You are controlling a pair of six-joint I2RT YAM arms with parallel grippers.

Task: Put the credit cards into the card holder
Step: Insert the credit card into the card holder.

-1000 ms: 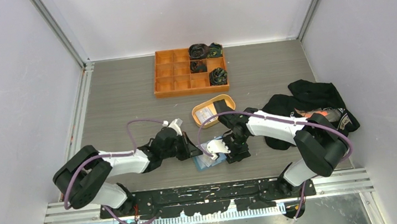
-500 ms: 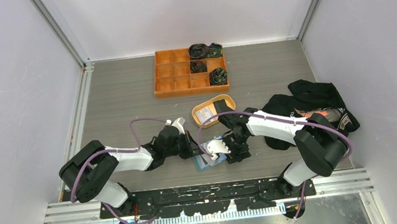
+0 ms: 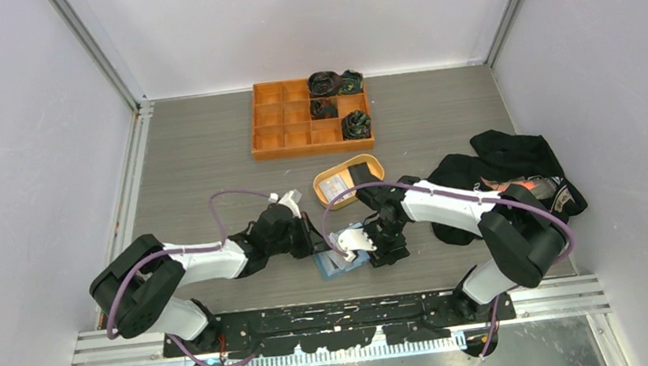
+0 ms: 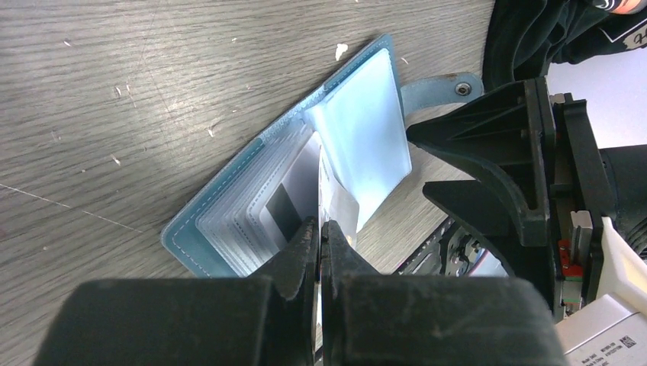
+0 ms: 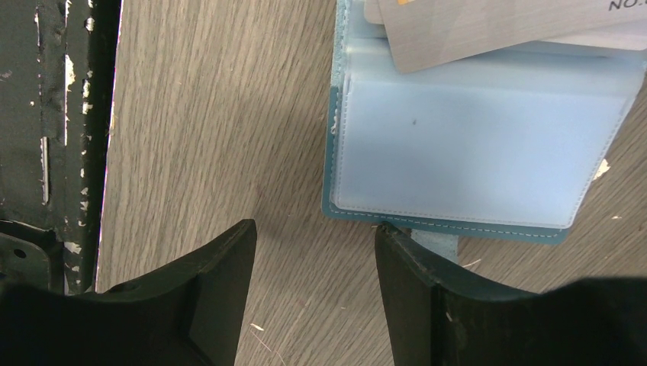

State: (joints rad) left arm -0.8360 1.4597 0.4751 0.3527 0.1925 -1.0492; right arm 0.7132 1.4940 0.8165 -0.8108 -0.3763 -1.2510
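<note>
Grey wood-grain table [image 3: 200,160]. Open holder [image 3: 338,263] lies lower centre of top view, between both grippers. Left gripper [image 4: 320,229]: fingers together over a white card [image 4: 301,179] sticking out of the clear slots; can't tell if it's pinched. Right gripper [image 5: 314,232]: fingers apart, straddling the holder's lower-left corner, one tip by the snap tab [image 5: 435,242]. More cards [image 3: 335,185] in the tan dish [image 3: 316,188], just above.

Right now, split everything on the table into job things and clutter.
Job: card holder, credit card in the left fingers, cards in the tan dish.
Clutter: orange tray, dark bundles in it, black clothing.
</note>
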